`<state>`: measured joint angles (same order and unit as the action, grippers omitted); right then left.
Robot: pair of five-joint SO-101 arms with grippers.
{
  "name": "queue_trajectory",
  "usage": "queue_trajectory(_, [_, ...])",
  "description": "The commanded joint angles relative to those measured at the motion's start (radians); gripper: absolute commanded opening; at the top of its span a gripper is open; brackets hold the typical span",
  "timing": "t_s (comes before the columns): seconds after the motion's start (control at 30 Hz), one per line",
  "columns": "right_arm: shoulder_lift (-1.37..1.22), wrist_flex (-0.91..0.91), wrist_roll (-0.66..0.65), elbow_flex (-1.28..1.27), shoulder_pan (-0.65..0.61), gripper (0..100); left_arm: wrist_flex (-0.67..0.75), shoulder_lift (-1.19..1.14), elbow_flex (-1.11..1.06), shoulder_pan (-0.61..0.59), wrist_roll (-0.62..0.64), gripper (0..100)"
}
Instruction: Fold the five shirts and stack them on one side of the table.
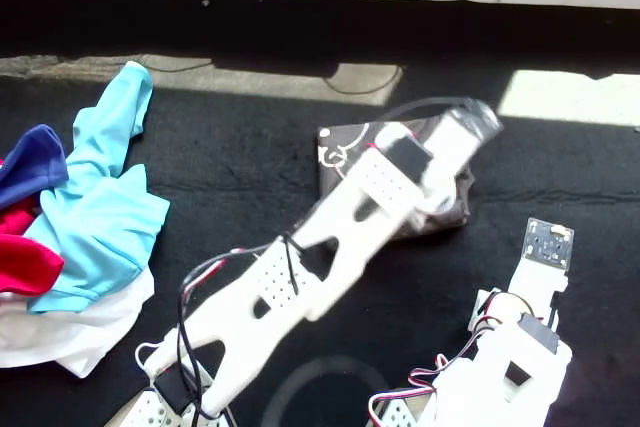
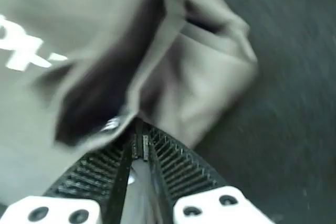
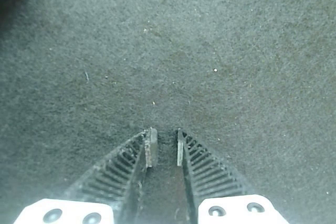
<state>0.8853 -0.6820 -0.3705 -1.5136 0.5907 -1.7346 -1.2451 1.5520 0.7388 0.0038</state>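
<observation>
**Mid-fold on the dark shirt, four more waiting**

My left gripper (image 2: 139,148) is closed tight at the edge of the dark shirt (image 1: 338,147), which lies mid-table in a rough, half-folded bundle. I judge this fold is under way, not finished. The next move calls for drawing that edge across to square the bundle, then sliding it to one side. My right gripper (image 3: 164,148) hangs over bare table (image 1: 230,137), parted a crack and holding nothing. The pile (image 1: 90,217) of unfolded shirts lies well apart, cut off by the high view's edge. My arm hides much of the dark shirt from above, and I cannot tell whether cloth is actually pinched.
</observation>
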Motion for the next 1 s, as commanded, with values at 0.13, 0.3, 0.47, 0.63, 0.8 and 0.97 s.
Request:
queue_trajectory(0.13, [0.001,0.013,-0.011,-0.024,0.001,8.4,-0.041,0.269,0.044,0.024,0.003,1])
queue_trajectory(0.3, [0.001,0.013,-0.011,-0.024,0.001,8.4,-0.02,0.3,-0.005,-0.067,0.003,1])
queue_trajectory(0.47, [0.001,0.013,-0.011,-0.024,0.001,8.4,0.129,0.147,-0.07,-0.183,0.003,1])
queue_trajectory(0.63, [0.001,0.013,-0.011,-0.024,0.001,8.4,0.259,0.019,-0.068,-0.216,0.003,1])
queue_trajectory(0.8, [0.001,0.013,-0.011,-0.024,0.001,8.4,0.272,-0.01,-0.068,-0.165,0.003,1])
queue_trajectory(0.97, [0.001,0.013,-0.011,-0.024,0.001,8.4,0.173,0.005,0.001,-0.061,0.005,1])
